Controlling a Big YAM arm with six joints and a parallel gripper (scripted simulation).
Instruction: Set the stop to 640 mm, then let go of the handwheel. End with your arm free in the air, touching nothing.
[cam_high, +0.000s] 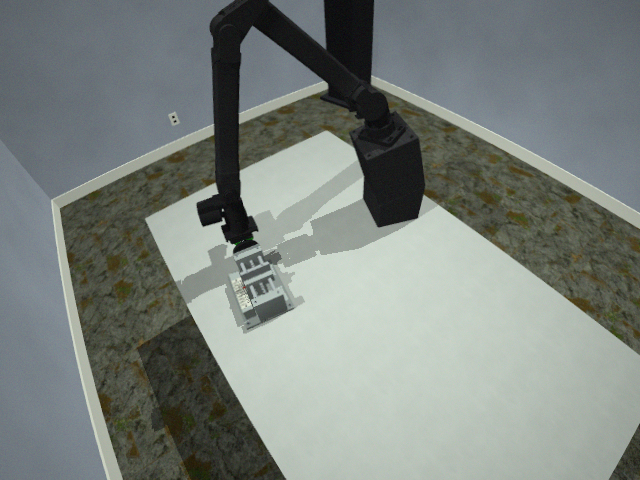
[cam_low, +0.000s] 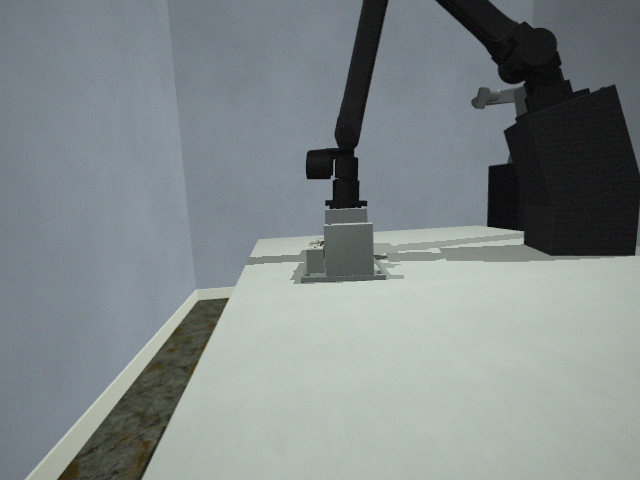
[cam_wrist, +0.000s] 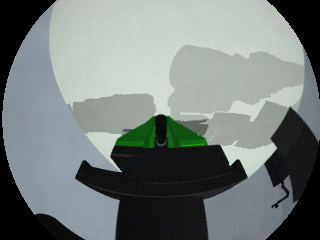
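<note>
A small grey stop fixture (cam_high: 261, 291) stands on the white table, with rails, a sliding block and a scale strip (cam_high: 239, 293) along its left side. It also shows in the exterior view (cam_low: 347, 248) as a grey box on a base plate. A black handwheel (cam_wrist: 160, 135) sits at the fixture's far end; the handwheel (cam_high: 242, 241) shows in the top view as a dark disc. My gripper (cam_high: 241, 238) comes down from above and is shut on the handwheel. The scale's numbers are too small to read.
The arm's black base block (cam_high: 392, 173) stands at the far side of the table. The table's left edge (cam_low: 206, 356) drops to a mottled floor. A small black part (cam_wrist: 288, 154) shows at the right of the wrist view.
</note>
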